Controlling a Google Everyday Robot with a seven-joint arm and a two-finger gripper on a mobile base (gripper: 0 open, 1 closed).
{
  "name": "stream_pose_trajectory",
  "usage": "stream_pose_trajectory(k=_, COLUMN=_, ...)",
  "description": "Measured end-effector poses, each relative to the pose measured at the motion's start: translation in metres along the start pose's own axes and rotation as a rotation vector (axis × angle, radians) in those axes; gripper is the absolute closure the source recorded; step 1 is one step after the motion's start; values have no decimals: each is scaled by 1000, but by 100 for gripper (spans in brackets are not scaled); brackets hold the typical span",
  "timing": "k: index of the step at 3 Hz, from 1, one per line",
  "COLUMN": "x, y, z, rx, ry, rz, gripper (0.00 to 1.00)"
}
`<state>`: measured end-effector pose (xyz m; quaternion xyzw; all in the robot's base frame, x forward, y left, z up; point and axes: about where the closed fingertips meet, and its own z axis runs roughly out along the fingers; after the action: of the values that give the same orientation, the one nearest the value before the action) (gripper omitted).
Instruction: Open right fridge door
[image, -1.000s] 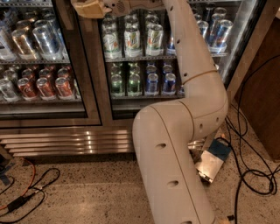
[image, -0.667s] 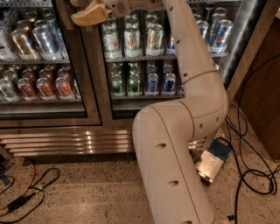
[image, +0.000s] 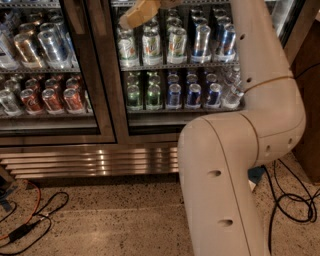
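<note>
- Left glass cooler door (image: 50, 75), dark frame: well to the left of the gripper. It fronts two shelves; three red cans (image: 51, 99) are countable in the lower front row, with silver ones above.
- Dark centre post (image: 95, 75), one: just left of and below the gripper, between the two doors.
- Tan-tipped two-finger gripper (image: 137, 12), one: at the top edge of the view, over the upper left corner of the right pane, tip angled down-left. Spread or closed: cannot tell.
- Tall clear glass right fridge door (image: 180, 70), dark frame with brushed-steel edges, one: directly behind and below the gripper, running rightward behind the arm. It appears shut, flush with its neighbour.
- Upper shelf, front row: three green-and-white cans (image: 150, 45), two blue-and-silver cans (image: 200, 40).
- Lower shelf, front row: two green cans (image: 134, 95), three blue cans (image: 194, 94); clear bottles at the right, number unclear.
- Ribbed brushed-steel base panel (image: 90, 162), one, well below the gripper.
- Cream jointed robot arm (image: 235, 175), one, filling the right foreground.
- Floor cables: a red-and-black bundle (image: 30, 220) far left, black loops (image: 295, 200) far right.
- Step, judged: approach to the door's post-side edge; no opening begun.
- Next move, judged: secure that edge, then pull outward in an arc about the far-side hinge.
</note>
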<state>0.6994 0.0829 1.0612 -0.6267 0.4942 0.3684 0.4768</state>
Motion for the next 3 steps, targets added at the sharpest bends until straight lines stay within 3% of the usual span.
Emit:
stream_pose_trajectory(k=1, x=-14, y=24, z=-43, rx=10, ry=58, rz=36, gripper=24)
stream_pose_trajectory(k=2, x=-41, y=62, z=-54, rx=-41, ry=73, rz=27, gripper=47)
stream_pose_trajectory(k=3, x=-87, y=114, z=-48, rx=-115, ry=38, rz=-24, gripper=70)
